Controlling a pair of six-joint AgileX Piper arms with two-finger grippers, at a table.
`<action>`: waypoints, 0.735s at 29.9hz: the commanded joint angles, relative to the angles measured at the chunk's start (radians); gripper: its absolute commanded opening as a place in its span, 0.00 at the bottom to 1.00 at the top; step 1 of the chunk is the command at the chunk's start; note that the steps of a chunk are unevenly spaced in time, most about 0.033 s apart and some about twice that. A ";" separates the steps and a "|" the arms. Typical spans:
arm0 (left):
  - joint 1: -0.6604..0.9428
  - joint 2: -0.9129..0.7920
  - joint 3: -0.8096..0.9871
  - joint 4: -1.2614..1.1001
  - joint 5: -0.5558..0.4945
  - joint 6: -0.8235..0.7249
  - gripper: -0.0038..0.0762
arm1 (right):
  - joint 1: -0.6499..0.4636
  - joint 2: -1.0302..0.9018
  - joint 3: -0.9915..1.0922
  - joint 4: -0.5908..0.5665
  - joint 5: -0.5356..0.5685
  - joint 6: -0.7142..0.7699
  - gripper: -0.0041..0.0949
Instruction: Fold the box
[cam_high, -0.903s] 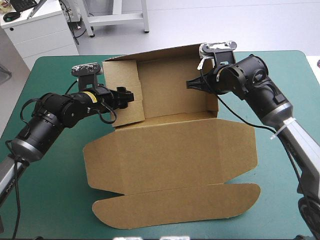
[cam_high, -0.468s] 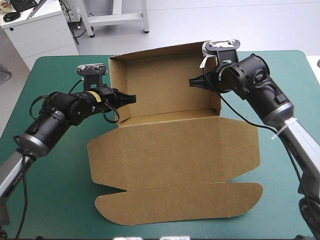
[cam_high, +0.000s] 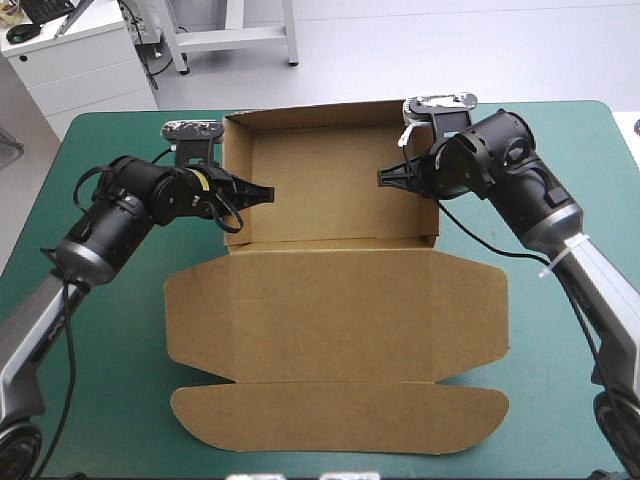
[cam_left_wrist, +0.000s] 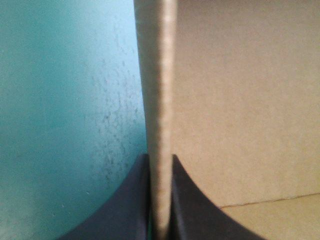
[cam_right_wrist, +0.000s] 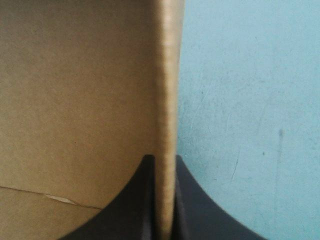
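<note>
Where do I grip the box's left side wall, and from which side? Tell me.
Grip the left side wall of the box at its top edge, coming in from outside, one of the jaws inside, one outside: it stands upright and thin. The left gripper holds it so.

No readable text, label, number or sign on the box (cam_high: 335, 310) or the teal-green cover (cam_high: 100, 390).

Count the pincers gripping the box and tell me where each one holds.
2. The left pincer is shut on the left raised wall of the box; the right pincer is shut on the right raised wall. Neither is hidden.
</note>
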 joint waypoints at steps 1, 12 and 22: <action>-0.008 0.057 -0.110 0.021 0.087 0.027 0.04 | -0.013 0.003 -0.030 -0.009 0.029 -0.033 0.04; -0.010 0.275 -0.267 -0.030 0.223 0.029 0.04 | -0.142 0.154 -0.030 0.136 0.063 -0.135 0.04; -0.010 0.376 -0.328 -0.030 0.233 0.029 0.04 | -0.190 0.229 -0.030 0.187 0.042 -0.192 0.04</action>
